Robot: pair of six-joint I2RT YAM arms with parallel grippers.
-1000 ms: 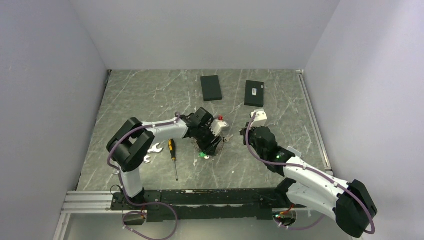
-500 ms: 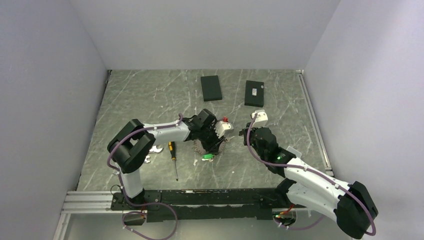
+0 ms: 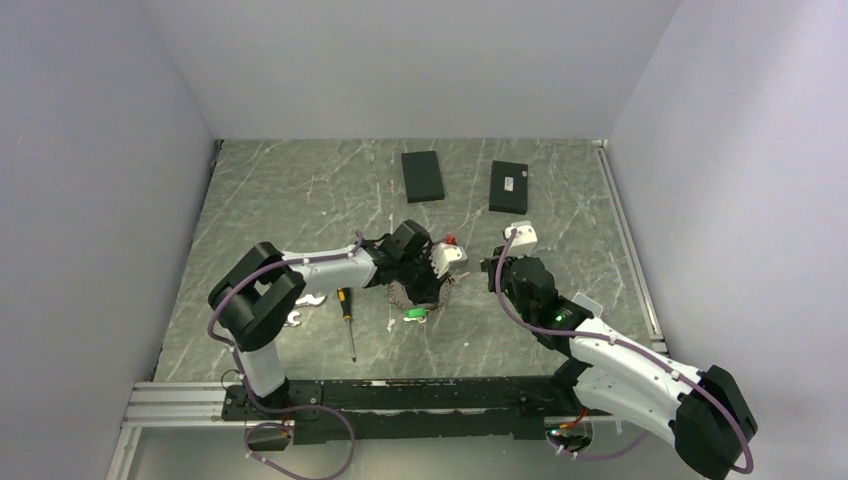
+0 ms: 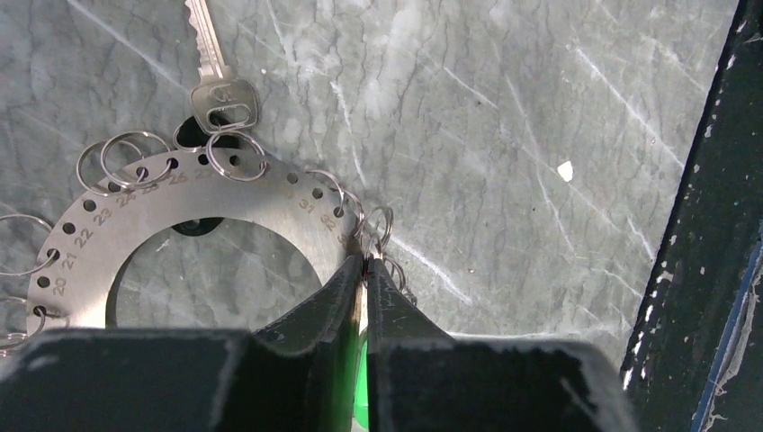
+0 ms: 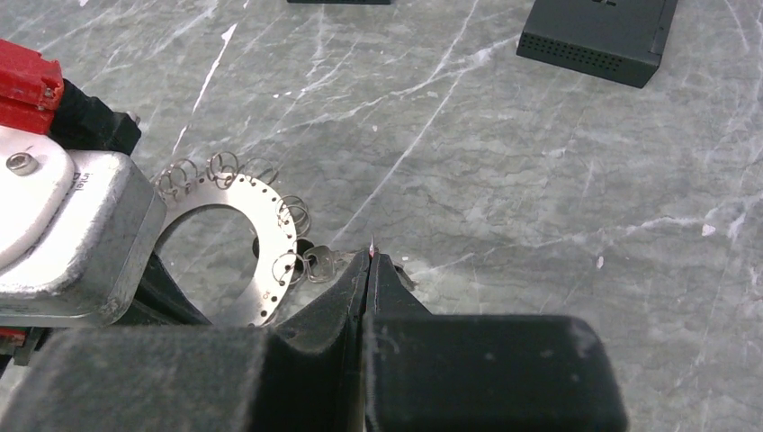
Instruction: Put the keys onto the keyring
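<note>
Grey marble tabletop. Left gripper (image 4: 364,266) jaws are clamped on the keyring (image 4: 180,191) rim. Right gripper (image 5: 370,261) jaws are closed, contents indeterminate. One key (image 4: 222,104) lies touching the plate's far edge. Plate likely stiff, thin, slippery: grip edgewise.

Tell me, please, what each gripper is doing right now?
Left gripper: closed on the edge of the keyring.
Right gripper: closed; contents cannot be told.
</note>
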